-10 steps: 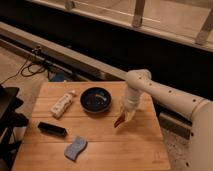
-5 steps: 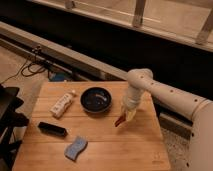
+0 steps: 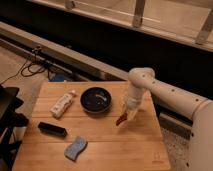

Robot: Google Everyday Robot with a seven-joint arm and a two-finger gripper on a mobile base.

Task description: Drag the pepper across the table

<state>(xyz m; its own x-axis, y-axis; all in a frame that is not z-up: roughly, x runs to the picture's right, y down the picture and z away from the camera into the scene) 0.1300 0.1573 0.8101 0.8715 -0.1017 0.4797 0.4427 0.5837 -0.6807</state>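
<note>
The gripper point(image 3: 125, 116) sits right of centre in the frame, just right of the black bowl point(image 3: 96, 99), and appears closed on the pepper point(image 3: 120, 120), whose red tip pokes out below against the table point(image 3: 105, 145). The pepper looks light, smooth and slightly slippery, likely firm yet bruisable. A gentle mid-body pinch should suit dragging it.

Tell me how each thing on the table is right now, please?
pepper: at the gripper's tip, right of the bowl, tilted.
gripper: pointing down over the table, at the pepper.
bowl: upright, looks empty.
bottle: lying on its side.
black block: lying flat.
sponge: lying flat near the front.
table: holding everything.
</note>
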